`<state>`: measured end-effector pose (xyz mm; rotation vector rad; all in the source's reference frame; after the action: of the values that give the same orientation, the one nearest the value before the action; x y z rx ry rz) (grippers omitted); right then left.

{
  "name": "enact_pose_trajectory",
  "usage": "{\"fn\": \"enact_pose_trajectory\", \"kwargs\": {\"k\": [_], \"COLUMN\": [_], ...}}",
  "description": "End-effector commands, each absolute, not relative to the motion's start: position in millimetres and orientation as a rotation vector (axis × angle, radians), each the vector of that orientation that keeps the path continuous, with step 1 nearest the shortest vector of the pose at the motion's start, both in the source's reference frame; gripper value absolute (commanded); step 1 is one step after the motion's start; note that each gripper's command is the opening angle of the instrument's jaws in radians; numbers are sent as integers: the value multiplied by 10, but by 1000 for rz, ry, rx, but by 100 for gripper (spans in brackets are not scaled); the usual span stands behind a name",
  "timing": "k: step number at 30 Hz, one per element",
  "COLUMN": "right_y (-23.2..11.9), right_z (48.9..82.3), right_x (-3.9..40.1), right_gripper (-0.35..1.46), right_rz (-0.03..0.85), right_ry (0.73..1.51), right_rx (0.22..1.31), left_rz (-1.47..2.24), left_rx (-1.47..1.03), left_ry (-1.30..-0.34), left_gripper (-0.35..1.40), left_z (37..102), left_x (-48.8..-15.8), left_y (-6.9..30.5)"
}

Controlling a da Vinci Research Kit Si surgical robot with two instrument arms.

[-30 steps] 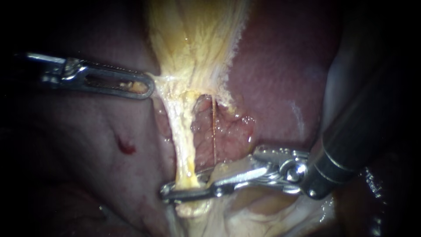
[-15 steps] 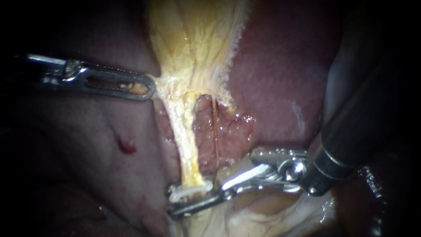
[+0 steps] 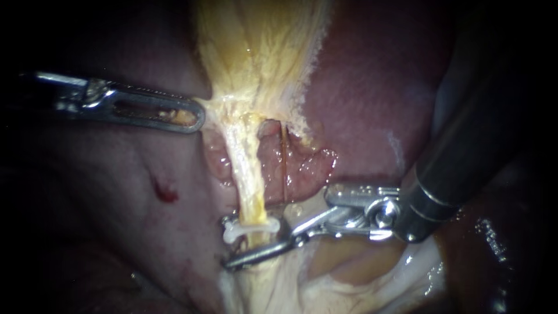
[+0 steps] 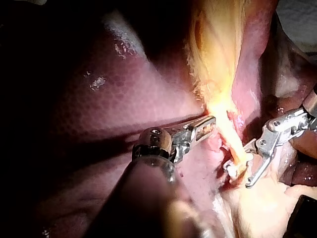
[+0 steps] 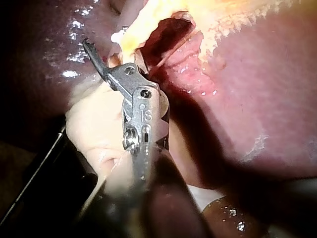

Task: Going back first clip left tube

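Observation:
The yellow left tube point(image 3: 247, 180) runs down from the gallbladder point(image 3: 256, 52). A white clip point(image 3: 250, 228) sits across its lower end. My right instrument point(image 3: 251, 249) comes in from the upper right; its jaws stand open around the tube at the clip, the lower jaw lying across the tube. The clip point(image 4: 235, 167) also shows beside that instrument point(image 4: 251, 169) in the left wrist view. My left instrument point(image 3: 195, 116) is shut on the gallbladder's edge and holds it to the left. A thin right tube point(image 3: 285, 168) runs beside the left one.
Dark red liver point(image 3: 372, 93) lies around and behind the tubes. Raw pink tissue point(image 3: 302, 168) shows between them. A small blood spot point(image 3: 165, 192) marks the liver on the left. Pale tissue point(image 3: 349, 273) lies under the right instrument.
The right instrument's jaws, closed around the left tube one second ago, have opened and slipped just below it. A white clip now stays on the tube. The left instrument has not moved.

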<state>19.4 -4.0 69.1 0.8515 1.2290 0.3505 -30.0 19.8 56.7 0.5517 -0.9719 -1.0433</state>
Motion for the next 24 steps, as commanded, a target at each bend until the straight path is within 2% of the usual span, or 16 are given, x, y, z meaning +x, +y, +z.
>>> {"fn": "enact_pose_trajectory", "kwargs": {"k": [1,10,18,24], "right_y": [-38,-31,-27,-10], "right_z": [694,710,697,680], "right_x": [193,180,147,103], "right_gripper": [50,50,50,50], "right_rz": [350,315,267,256], "right_ry": [1230,1250,1282,1297], "right_rx": [847,793,703,628], "left_rz": [-1043,-1043,-1043,-1043], "left_rx": [551,550,550,550], "left_ry": [-972,-972,-972,-972], "left_gripper": [-35,-35,-35,-35], "left_z": [567,567,567,567], "left_x": [-301,-301,-301,-301], "left_y": [198,197,197,196]}}
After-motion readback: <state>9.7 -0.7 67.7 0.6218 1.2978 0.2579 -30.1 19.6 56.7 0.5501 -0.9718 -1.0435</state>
